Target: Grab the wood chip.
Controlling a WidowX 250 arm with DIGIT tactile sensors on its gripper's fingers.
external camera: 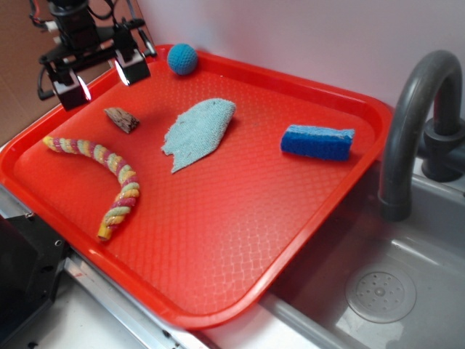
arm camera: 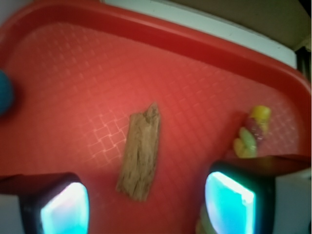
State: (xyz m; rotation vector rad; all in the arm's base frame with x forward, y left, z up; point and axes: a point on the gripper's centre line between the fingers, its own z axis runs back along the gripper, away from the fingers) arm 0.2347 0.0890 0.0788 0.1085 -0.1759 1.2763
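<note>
**Open gripper hanging over the wood chip on the red tray**

The gripper (external camera: 102, 77) is hovering above the far left part of the red tray (external camera: 240, 240), its two fingers standing wide apart with nothing between them. The wood chip (external camera: 122, 120) is lying flat on the tray floor just in front of the gripper and below it, not touching either finger. In the wrist view the wood chip (arm camera: 140, 152) is showing as a long tan piece with dark grain streaks, sitting between the two fingertip pads (arm camera: 229, 202) but lower than them, on the tray surface.

Taking the wood chip as the landmark: the twisted rope (external camera: 102, 178) is curving along the tray just in front of it, toward the near left rim; the blue crocheted ball (external camera: 182, 59) is resting behind it near the far rim; the light blue cloth (external camera: 197, 131) is lying close to its right; and the blue sponge (external camera: 317, 142) is sitting well apart, further right. A grey faucet (external camera: 414, 116) is rising over the sink (external camera: 392, 291) beyond the tray's right edge.
</note>
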